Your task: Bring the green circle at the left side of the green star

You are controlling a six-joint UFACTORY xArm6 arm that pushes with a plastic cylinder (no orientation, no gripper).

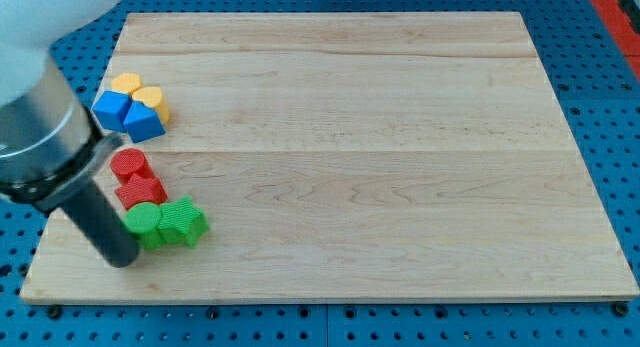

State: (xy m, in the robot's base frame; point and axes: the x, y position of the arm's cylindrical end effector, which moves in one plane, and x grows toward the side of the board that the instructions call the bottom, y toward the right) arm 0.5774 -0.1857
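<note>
The green circle (146, 225) lies near the board's left edge, low in the view. It touches the left side of the green star (183, 223). My tip (122, 258) rests on the board just below and left of the green circle, very close to it or touching it. The dark rod rises from there toward the view's upper left.
A red star (140, 193) touches the top of the green circle, with a red circle (130, 165) above it. Higher up sit a blue block (112, 109), a blue triangle (144, 121), a yellow block (125, 83) and a yellow heart (151, 99). The wooden board (350, 157) ends close to the tip's left.
</note>
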